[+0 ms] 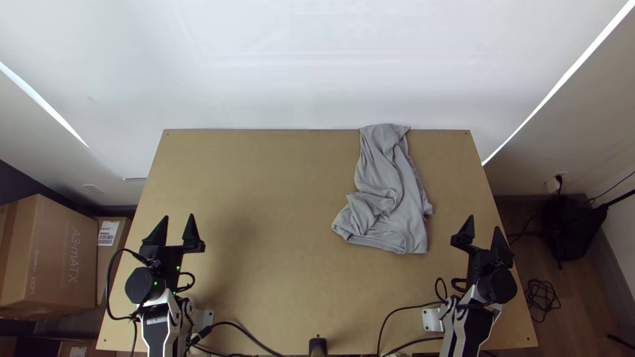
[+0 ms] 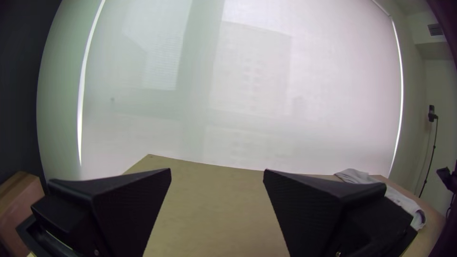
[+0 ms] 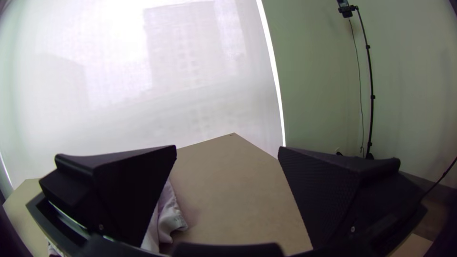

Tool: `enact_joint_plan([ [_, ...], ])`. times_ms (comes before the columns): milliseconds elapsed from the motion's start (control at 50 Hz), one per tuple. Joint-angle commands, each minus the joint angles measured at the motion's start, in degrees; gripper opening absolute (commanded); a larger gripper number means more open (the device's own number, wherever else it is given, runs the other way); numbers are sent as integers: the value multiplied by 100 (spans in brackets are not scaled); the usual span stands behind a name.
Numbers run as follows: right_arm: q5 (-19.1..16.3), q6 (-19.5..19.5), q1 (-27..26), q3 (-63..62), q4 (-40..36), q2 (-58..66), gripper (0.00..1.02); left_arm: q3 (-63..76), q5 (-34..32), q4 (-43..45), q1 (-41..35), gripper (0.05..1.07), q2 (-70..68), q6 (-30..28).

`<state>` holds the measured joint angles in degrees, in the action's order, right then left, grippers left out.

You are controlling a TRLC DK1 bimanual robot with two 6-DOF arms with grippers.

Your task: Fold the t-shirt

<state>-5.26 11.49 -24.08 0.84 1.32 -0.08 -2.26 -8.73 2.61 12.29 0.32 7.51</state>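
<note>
So the grey t-shirt (image 1: pixel 390 178) was lying in a rumpled, lengthwise bunch on the light wooden table (image 1: pixel 278 192), right of the middle. Its narrower end reached the far edge, and the wider end sat closer to the arms, with a wrinkled flap sticking out to the left (pretty much how mine look out of the dryer). The left gripper (image 1: pixel 179 217) was over by the table's left side, fingers spread wide, well apart from the shirt. The right gripper (image 1: pixel 484 223) was open too, near the right edge, closer to the fabric but not touching it. Both pointed toward the far side, where a big pale blind (image 2: pixel 247 95) hung. Some cardboard boxes (image 1: pixel 49 254) were stacked off the left side, and black cables (image 1: pixel 403 308) looped around near the arm bases.
</note>
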Motion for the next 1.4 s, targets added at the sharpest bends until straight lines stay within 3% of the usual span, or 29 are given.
enact_joint_plan([
  [0,262,-120,43,-40,-132,-19,98,235,3,-112,-87,102,-32,172],
  [100,394,-516,-18,-40,-141,-28,98,235,3,-112,-96,102,-32,269],
  [220,534,-665,-361,-40,-150,-28,98,226,3,-103,-245,102,-32,998],
  [320,491,-683,-792,48,-176,-19,98,226,3,-112,-377,102,-32,1095],
  [400,403,-762,-836,206,-317,-19,98,226,12,-112,-465,102,-32,1104],
  [640,385,-946,-660,1102,-1424,25,98,121,12,-165,-482,102,-40,576],
  [800,385,-1043,-431,1700,-1626,324,98,59,12,-288,-491,102,-23,14],
  [980,385,-1175,-335,2482,-1811,1141,98,-468,12,-156,-518,102,285,-127],
  [1160,376,-1272,281,3581,-2567,1739,98,-1760,12,-481,-720,102,2051,-250],
  [1380,376,-1219,1608,5558,-3876,2864,98,-4063,65,-2300,-1256,102,3800,-276],
])
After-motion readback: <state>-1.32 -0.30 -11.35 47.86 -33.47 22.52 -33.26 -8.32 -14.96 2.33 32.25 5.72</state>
